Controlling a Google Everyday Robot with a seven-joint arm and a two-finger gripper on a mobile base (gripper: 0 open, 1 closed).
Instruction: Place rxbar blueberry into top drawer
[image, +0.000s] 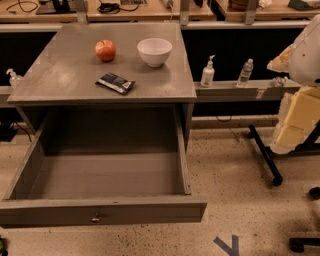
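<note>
Progress: early; the top drawer (125, 212) stands pulled fully open, so the opening needs no work, but the bar is not yet picked up.
Done: drawer open, its inside bare and ready to take the bar.
Left: reach the bar, grasp it, carry it forward over the table's front edge, and set it down in the drawer.
Rxbar blueberry (115, 83): lies flat on the grey table (60, 80), near the front edge and about mid-width, directly behind the open drawer.
Bar's look: small, flat and rectangular, in a dark navy wrapper with pale lettering; it lies askew to the table edge, one end nearer the front.
Neighbours: a red apple (105, 50) and a white bowl (154, 51) stand farther back, both apart from the bar.
Gripper (287, 60): seems to be the pale bulk at the right edge of the view, well apart from the bar and beyond the table's right side.
Jaws: cannot tell how far open they are; they do not hold the bar, which rests on the table.
Drawer's look: wide, shallow and grey, with a plain front and one small round knob (96, 218) at centre.
</note>
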